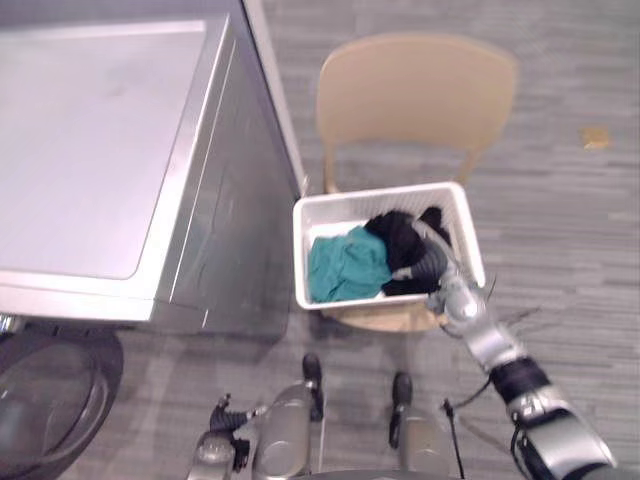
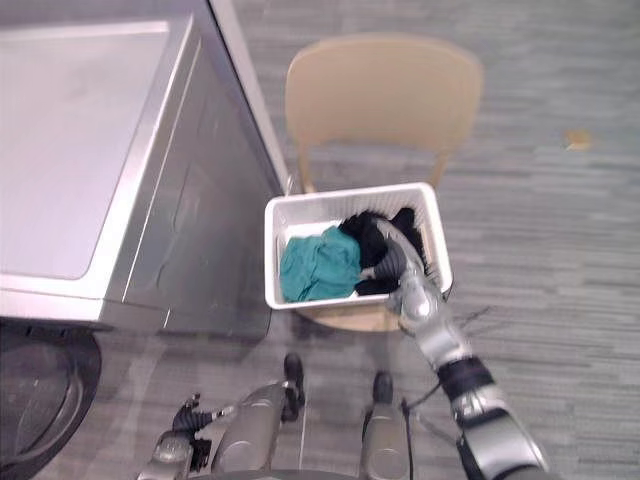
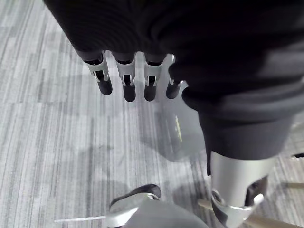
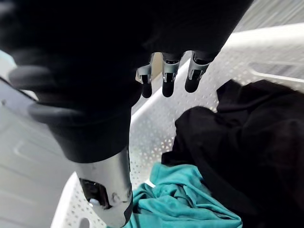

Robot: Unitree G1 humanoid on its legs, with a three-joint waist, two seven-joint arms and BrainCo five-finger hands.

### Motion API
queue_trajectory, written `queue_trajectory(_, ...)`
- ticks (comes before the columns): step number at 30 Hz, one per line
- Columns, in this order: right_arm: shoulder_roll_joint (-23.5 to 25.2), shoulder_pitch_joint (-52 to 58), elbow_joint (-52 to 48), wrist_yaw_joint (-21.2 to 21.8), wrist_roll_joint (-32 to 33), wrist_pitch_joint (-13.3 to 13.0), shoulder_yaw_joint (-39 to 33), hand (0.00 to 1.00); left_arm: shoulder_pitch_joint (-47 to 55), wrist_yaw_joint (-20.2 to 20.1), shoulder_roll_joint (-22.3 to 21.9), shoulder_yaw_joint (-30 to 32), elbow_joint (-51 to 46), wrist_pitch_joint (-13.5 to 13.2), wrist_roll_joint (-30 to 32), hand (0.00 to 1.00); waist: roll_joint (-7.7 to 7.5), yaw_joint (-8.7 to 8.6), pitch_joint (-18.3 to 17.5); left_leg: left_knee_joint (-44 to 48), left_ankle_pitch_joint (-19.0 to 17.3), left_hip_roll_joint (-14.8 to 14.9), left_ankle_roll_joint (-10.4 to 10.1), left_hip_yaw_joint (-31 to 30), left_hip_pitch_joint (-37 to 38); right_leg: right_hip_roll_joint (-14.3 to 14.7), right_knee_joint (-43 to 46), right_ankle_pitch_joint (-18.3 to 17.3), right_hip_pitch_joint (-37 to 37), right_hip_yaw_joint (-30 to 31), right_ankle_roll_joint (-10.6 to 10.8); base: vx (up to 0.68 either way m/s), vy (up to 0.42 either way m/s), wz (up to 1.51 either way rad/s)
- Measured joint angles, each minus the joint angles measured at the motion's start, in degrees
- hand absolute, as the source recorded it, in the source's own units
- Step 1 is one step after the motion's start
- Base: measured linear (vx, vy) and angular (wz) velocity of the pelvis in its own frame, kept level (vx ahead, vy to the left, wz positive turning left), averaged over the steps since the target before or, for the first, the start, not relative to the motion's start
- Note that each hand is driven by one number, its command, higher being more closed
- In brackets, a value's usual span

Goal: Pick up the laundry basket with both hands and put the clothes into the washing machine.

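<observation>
A white laundry basket (image 1: 380, 197) stands on the seat of a beige chair (image 1: 415, 90), right of the washing machine (image 1: 90, 150). In it lie a teal garment (image 1: 345, 265) on the machine's side and black clothes (image 1: 400, 240) on the other. My right hand (image 1: 437, 262) reaches in over the basket's near right corner and hovers above the black clothes. In the right wrist view its fingers (image 4: 166, 76) hang straight and open over the basket wall, holding nothing. My left hand (image 1: 215, 450) hangs low by the floor, its fingers (image 3: 129, 80) relaxed and open.
The machine's silver top fills the left side, and its dark round door (image 1: 40, 400) shows at the lower left. The chair's backrest rises behind the basket. Grey striped floor (image 1: 560, 230) spreads to the right, with a small tan mark (image 1: 595, 137).
</observation>
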Motion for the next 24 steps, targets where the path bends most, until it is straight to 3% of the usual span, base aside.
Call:
queue_trajectory(4,-3.4,-8.3,5.7,-0.1,-0.9,0.2,4.8,0.0,-2.4,1.3,0.6,-0.5,-0.1,-0.7,-2.2,0.0,-0.07,1.52,1.4,-1.5,2.0,-0.9,0.2,-1.6,-4.3,-0.4,-0.5,0.8,-3.7,-1.6,-0.1,0.01,0.019,0.17)
queue_trajectory(9,-3.7,-13.6,9.9,-0.1,-1.3,1.1,10.8,0.0,-5.5,2.3,0.1,-2.3,-1.8,-1.5,-4.4,0.0,-0.08,3.42,2.1,-6.5,5.9,-1.5,-0.2,-4.0,-8.2,-0.8,-0.5,1.3,-8.3,-4.4,-0.6,-0.02,-0.004,0.25)
queue_trajectory(14,-2.5,-15.2,11.4,-0.3,-7.1,2.1,17.3,0.0,-9.3,2.7,-1.9,-2.3,-3.4,-1.5,-4.8,0.0,-0.23,4.47,2.4,-7.8,7.7,-1.6,-1.0,-7.1,-11.5,-0.8,2.2,0.1,-11.3,-8.3,-1.6,-0.01,-0.031,0.31)
queue_trajectory(15,-2.2,-15.3,11.4,-0.2,-7.7,2.1,17.6,1.0,-9.4,2.7,-2.0,-2.4,-4.0,-1.5,-4.8,0.0,-0.43,4.43,2.5,-7.8,7.7,-1.6,-1.0,-7.3,-11.5,-0.9,2.9,-0.3,-11.4,-8.6,-1.9,0.02,-0.036,0.31)
queue_trajectory(20,1.2,-17.7,13.1,-1.2,-11.7,2.3,19.4,1.0,-12.5,2.7,-1.9,-3.5,-4.9,-1.5,-4.8,0.0,-1.09,4.54,2.9,-9.6,8.6,-1.5,-2.3,-8.8,-11.6,-1.3,6.6,-3.2,-12.8,-10.9,-2.5,-0.01,-0.065,0.17)
queue_trajectory(24,2.3,-18.7,13.4,-1.2,-11.3,2.5,18.6,1.0,-13.8,2.7,-2.0,-3.5,-5.0,-1.5,-4.8,0.0,-1.2,4.74,2.8,-10.5,9.5,-0.8,-2.7,-9.0,-11.3,-1.0,7.7,-3.8,-13.0,-11.8,-3.1,-0.01,-0.083,0.1)
